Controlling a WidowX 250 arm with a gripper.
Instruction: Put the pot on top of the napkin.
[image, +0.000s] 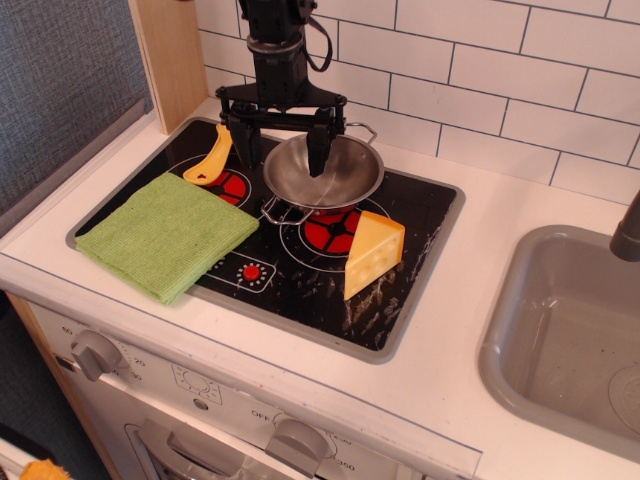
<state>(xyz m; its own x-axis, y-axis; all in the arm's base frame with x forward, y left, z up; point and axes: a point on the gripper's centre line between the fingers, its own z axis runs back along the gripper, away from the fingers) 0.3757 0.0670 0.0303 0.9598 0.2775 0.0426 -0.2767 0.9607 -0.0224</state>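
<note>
Meanwhile, at a toy kitchen w/ white tile backsplash: black gripper (280, 147) hangs over the back-left rim of the pot (324, 171), jaws spread wide and holding nothing, one finger (315, 150) dipping inside the bowl, the other finger (242, 140) outside it to the left. Pot sits on the black stovetop (410, 235), above the red burner rings, a thin wire handle at front left and another at the back. Green napkin (167, 234) lies flat on the stovetop's front-left corner, slightly overhanging the edge, near the pot but apart from it (nothing on it). Yellow brush (213, 162) lies behind the napkin, partly hidden by the gripper. Cheese wedge (371, 254) stands just beside the pot, front right; whether they touch, can't tell. Grey sink (570, 330) at far right, well apart. Oven knobs (92, 353) along the front panel
</note>
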